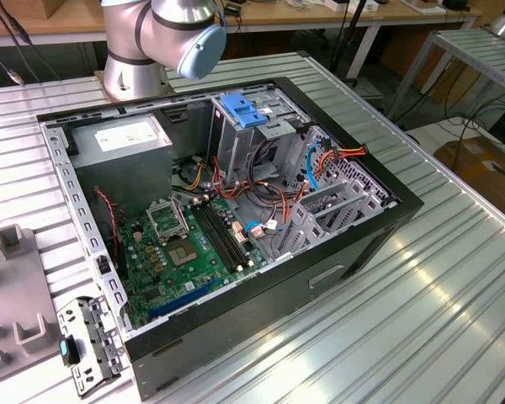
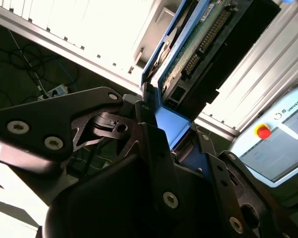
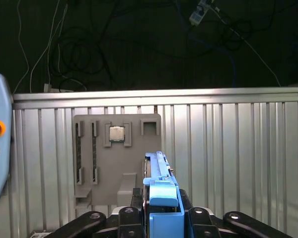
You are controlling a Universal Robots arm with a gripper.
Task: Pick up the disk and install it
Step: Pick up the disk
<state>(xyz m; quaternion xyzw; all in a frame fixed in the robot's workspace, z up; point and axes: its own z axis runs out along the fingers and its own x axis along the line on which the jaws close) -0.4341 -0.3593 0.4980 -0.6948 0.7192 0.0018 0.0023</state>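
Bright, even light — glare whitens the ribbed table (image 1: 17,168); backgrounds dark.

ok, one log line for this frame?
gripper: shut on flat silver-and-black hard disk in blue plastic frame | disk: held over ribbed metal table | open black computer case: disk not yet installed

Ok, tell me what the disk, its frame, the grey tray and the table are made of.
Disk: green circuit board face; black body, material unclear.
Frame: glossy blue plastic, by its moulded edges.
Tray: matte grey plastic, probably; moulded pockets.
Table: ribbed bare metal with a bright sheen, likely aluminium.
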